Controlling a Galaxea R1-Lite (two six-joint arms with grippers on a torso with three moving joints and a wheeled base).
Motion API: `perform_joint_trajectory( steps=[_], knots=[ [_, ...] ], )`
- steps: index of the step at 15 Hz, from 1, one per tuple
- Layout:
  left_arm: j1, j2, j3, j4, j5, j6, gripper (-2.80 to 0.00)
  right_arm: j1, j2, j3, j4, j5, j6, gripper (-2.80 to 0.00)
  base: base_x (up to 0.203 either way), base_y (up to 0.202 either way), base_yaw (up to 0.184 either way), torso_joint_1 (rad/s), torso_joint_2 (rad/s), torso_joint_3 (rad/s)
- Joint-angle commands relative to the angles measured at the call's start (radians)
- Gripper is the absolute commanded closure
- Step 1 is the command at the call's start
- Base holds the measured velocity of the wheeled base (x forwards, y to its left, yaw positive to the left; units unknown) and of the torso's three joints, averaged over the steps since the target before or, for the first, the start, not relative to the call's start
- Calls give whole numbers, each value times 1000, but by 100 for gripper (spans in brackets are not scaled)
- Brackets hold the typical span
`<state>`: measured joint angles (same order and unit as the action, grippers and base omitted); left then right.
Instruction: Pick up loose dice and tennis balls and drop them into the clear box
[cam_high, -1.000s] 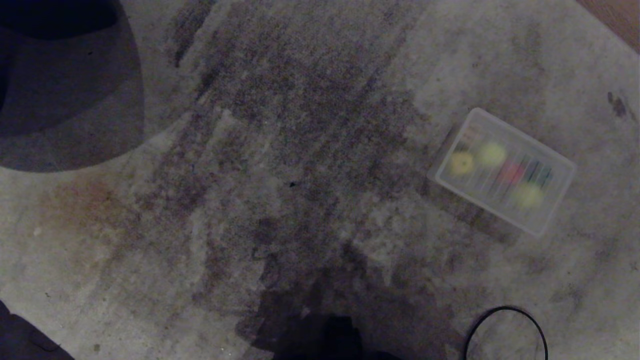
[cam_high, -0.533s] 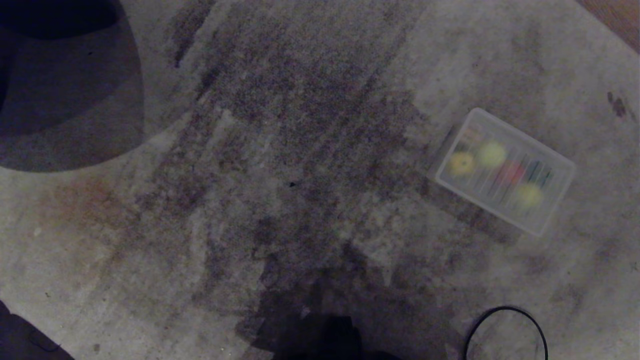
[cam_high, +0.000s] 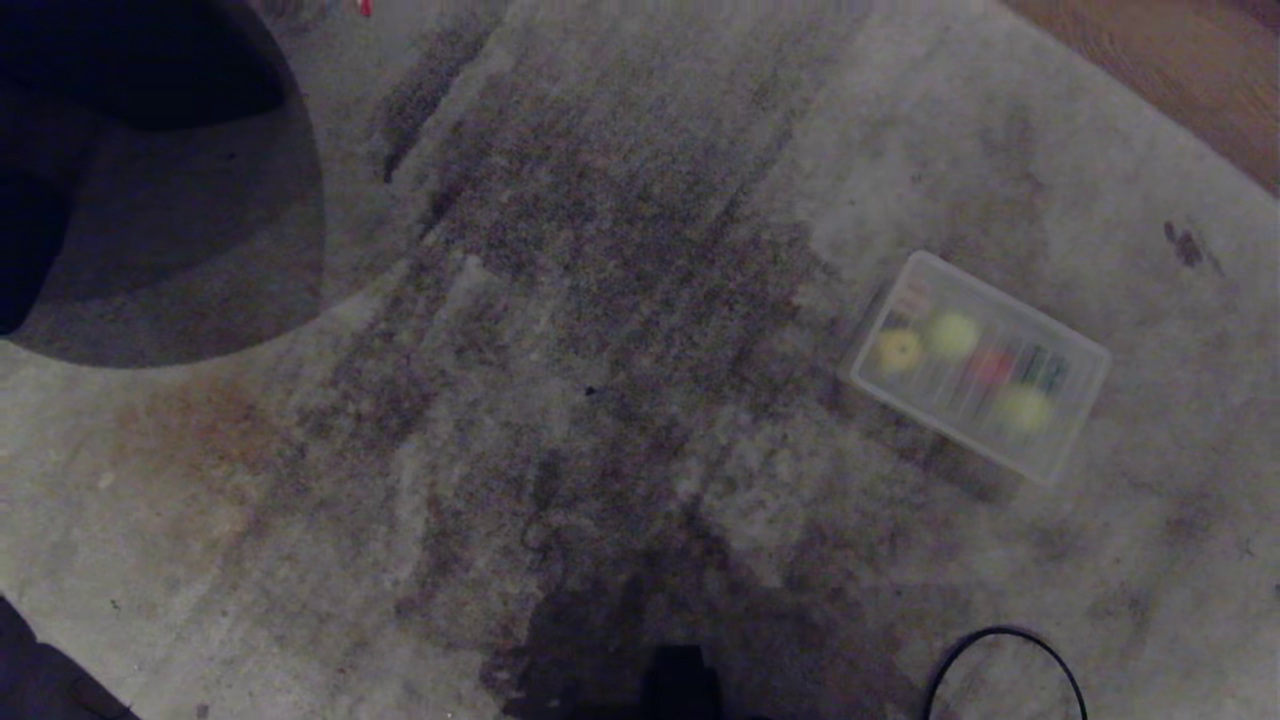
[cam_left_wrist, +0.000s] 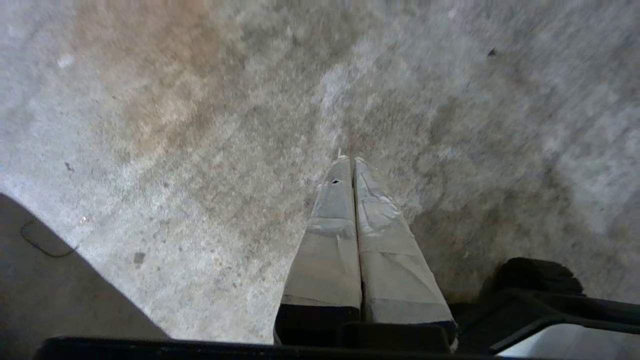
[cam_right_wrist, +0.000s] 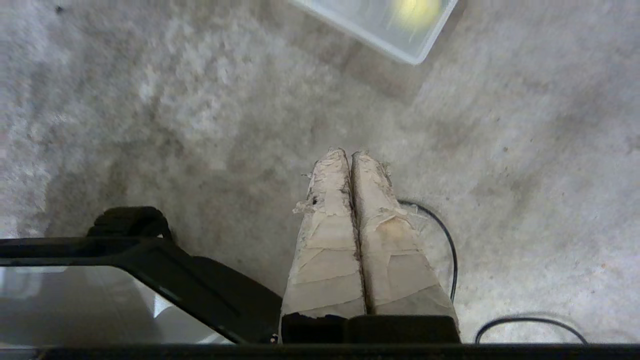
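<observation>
The clear box (cam_high: 1078, 408) lies on the stained grey carpet at the right of the head view. Inside it, blurred, I see a yellow die (cam_high: 898, 350), a red die (cam_high: 990, 368), a dark green die (cam_high: 1046, 370) and two tennis balls (cam_high: 950, 335) (cam_high: 1022, 408). No loose die or ball shows on the carpet. One corner of the clear box (cam_right_wrist: 407, 52), with a tennis ball (cam_right_wrist: 416, 10) in it, shows ahead of my right gripper (cam_right_wrist: 350, 152), which is shut and empty. My left gripper (cam_left_wrist: 349, 160) is also shut and empty, over bare carpet. Neither gripper shows in the head view.
A black cable loop (cam_high: 1003, 668) lies near me on the right, just beside the right gripper's fingers (cam_right_wrist: 450, 240). A large dark rounded shape (cam_high: 150, 200) fills the far left. Wooden floor (cam_high: 1180, 70) borders the carpet at the far right.
The whole head view has shifted: more far floor shows and the box looks smaller, so the camera has moved. The box and its contents have stayed put.
</observation>
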<state>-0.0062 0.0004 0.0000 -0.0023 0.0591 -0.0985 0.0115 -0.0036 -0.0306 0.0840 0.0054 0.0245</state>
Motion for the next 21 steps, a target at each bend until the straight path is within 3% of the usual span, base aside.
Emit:
perform_joint_trajectory(
  steps=[1,21],
  knots=[
    [0,1,2,-1,1,2,0,1,4,0,0,1,0,0,0,0,0,4,0,198],
    [0,1,2,-2,1,-1,0,0,4,0,1,1,0,0,0,0,0,2,2,203]
  ],
)
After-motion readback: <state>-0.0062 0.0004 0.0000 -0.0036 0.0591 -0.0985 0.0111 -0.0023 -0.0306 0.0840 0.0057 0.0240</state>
